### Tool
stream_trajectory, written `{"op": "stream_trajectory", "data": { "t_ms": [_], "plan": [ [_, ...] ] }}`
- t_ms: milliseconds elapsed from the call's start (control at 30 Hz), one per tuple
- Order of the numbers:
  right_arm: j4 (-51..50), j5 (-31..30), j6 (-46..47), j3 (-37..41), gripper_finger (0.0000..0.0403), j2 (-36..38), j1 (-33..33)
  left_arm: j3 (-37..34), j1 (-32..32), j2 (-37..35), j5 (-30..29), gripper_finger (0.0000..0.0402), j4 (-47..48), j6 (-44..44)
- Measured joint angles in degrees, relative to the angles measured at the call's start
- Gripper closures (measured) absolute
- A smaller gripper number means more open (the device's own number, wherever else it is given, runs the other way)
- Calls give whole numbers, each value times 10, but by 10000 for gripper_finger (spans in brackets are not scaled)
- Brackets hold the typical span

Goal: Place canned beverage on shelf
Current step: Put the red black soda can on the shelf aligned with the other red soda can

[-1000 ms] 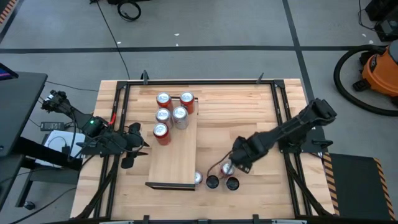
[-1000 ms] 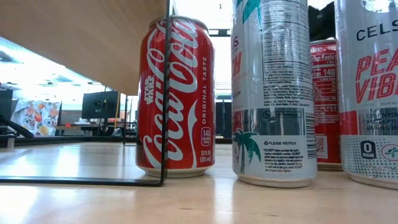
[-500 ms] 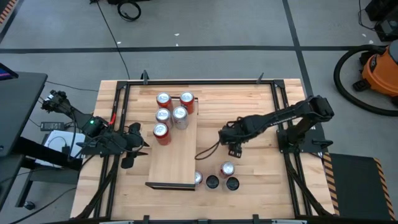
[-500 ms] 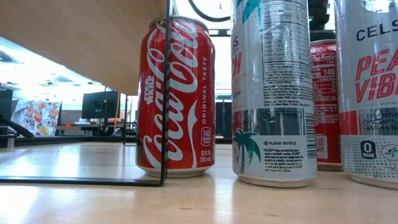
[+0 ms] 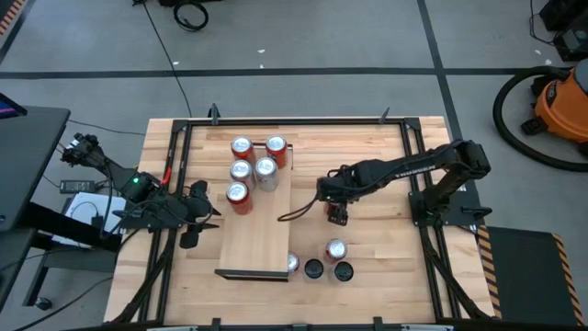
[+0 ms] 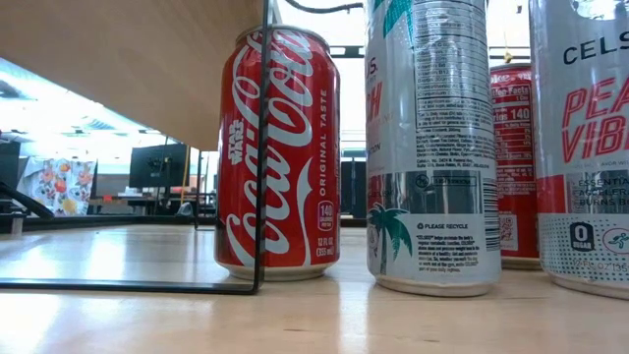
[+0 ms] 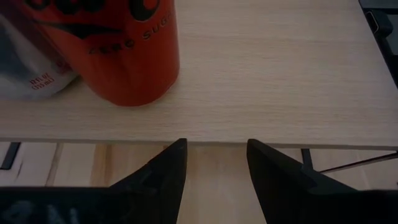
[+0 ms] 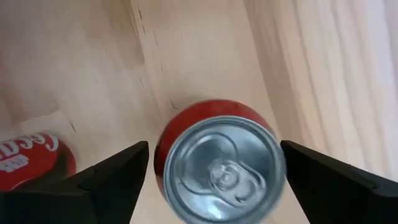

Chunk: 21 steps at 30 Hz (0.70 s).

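The shelf (image 5: 255, 230) is a pale board running near to far at mid-table, with several cans standing on its far end (image 5: 254, 170). To the right of its near end, a few cans stand on the tabletop, among them a red can with a silver top (image 5: 334, 249). My right gripper (image 5: 336, 216) holds another red can with a silver top above the table, just far of that one. My left gripper (image 5: 204, 213) waits open at the shelf's left edge (image 7: 267, 134), near an orange-red can (image 7: 130, 50).
In the low view a Coca-Cola can (image 6: 278, 152), a silver can (image 6: 429, 147), a red can (image 6: 511, 162) and a Celsius can (image 6: 585, 147) stand close together by the shelf's black wire leg (image 6: 263, 147). A black frame (image 5: 409, 156) borders the tabletop.
My right gripper has carried a red can from the near group and swung toward the table's far edge and a little toward the shelf, turning about as it went. The other cans stand where they were.
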<state>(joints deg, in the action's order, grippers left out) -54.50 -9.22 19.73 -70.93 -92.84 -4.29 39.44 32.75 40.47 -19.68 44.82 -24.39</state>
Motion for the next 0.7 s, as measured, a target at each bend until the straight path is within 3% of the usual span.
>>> {"op": "stream_trajectory", "data": {
  "t_ms": [167,433,700],
  "plan": [
    [-38,-15,8,-34,29,7,-6,0,0,0,0,224,0,-7],
    [34,-124,1,-68,33,24,-56,0,0,0,-59,224,-5,-41],
    [285,-134,-78,-70,41,-3,-114,0,0,0,-97,224,-26,-45]
  ]
}}
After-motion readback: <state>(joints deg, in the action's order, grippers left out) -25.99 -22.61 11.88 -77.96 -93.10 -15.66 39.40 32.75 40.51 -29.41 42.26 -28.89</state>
